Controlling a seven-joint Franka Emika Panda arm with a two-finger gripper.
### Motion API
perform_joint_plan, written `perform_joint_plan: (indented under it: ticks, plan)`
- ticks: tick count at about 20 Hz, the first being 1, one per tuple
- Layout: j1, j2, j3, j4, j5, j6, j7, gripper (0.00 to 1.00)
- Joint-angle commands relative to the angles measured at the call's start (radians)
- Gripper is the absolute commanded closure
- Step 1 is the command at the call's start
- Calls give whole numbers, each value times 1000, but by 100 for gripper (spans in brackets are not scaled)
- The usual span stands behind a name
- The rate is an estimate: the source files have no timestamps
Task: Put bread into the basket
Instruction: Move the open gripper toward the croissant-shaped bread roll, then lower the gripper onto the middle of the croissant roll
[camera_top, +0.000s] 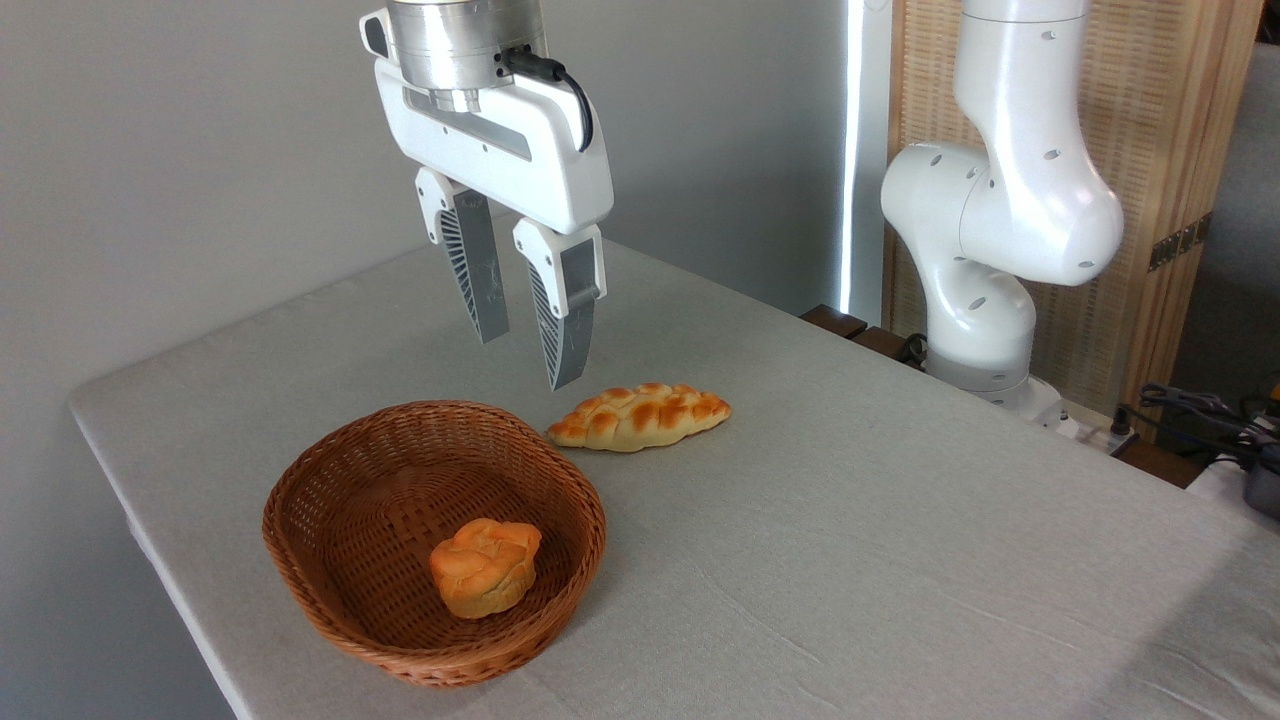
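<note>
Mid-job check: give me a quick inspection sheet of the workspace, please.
Surface: table under grey cloth, slightly wrinkled.
Job's things: bread on the cloth, just outside the basket, apart from its rim; not yet in.
Clutter: bun inside the basket.
Gripper: gripper open, empty, above the table near the bread's left end.
Cables: black cable on the gripper mount; cables off the table at right.
Surroundings: arm base, wooden screen, grey wall.

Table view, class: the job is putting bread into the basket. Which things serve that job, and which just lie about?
In the job: braided loaf, wicker basket, end effector.
Lying about: round knotted bun already in the basket, cables at the table's right.
</note>
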Motion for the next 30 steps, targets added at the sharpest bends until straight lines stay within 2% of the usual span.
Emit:
perform_joint_plan:
  ticks: [1, 10, 16, 18, 21, 24, 30]
  plan:
    - [-3, -3, 7, -6, -13, -14, 14, 0]
    - [-5, -8, 7, -12, -15, -16, 14, 0]
    - [-17, -89, -21, -147, -23, 4, 50, 0]
    - [-38, -102, -24, -182, -26, 6, 69, 0]
    - [-87, -146, -36, -303, -27, 19, 78, 0]
    - [-136, -191, -38, -448, -27, 108, 113, 0]
    - [-150, -198, -73, -567, -27, 148, 199, 0]
